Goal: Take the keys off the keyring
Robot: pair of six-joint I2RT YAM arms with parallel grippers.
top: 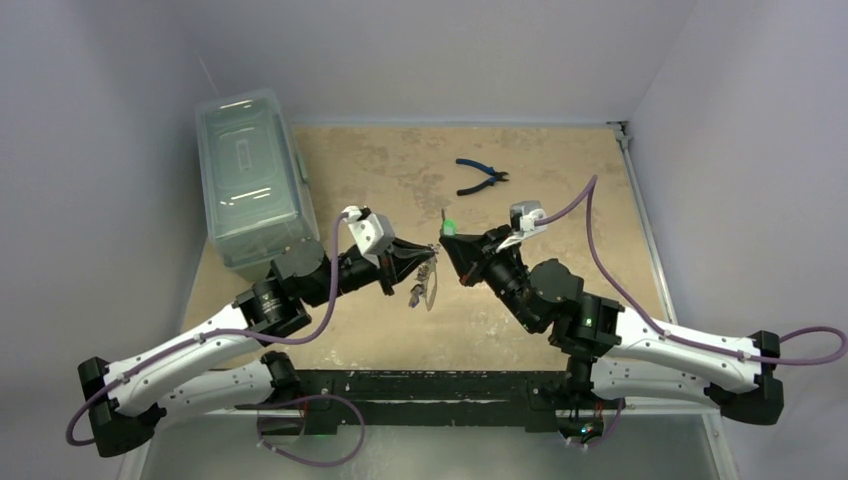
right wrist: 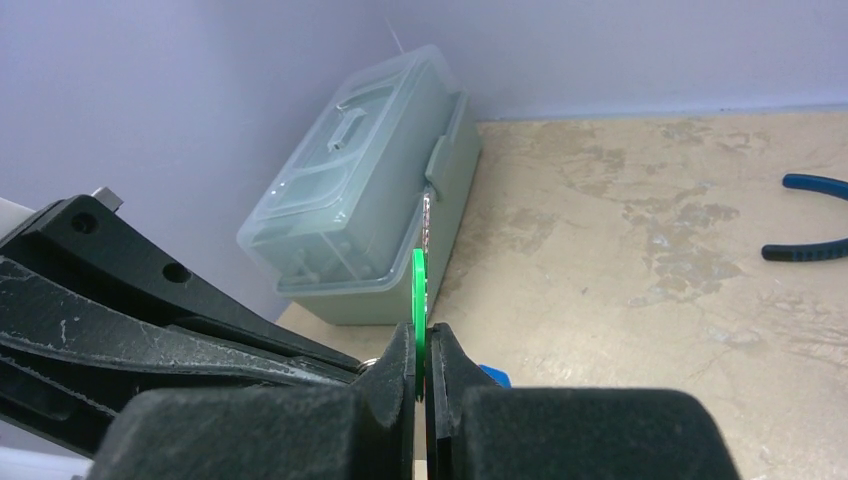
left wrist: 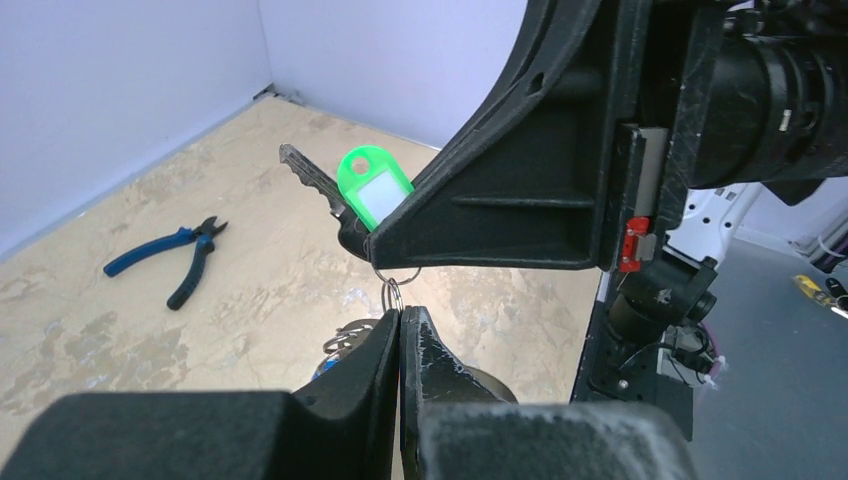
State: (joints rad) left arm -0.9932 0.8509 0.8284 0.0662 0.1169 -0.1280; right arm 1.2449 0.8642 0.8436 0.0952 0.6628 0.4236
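With my right gripper pinching the green key tag and my left gripper clamped on its small split ring, a skewed pull could slip the tag free.

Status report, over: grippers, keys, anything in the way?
Left gripper shut on small ring. Right gripper shut on green tag of key. Keyring dangles beneath. Pliers, box well clear.
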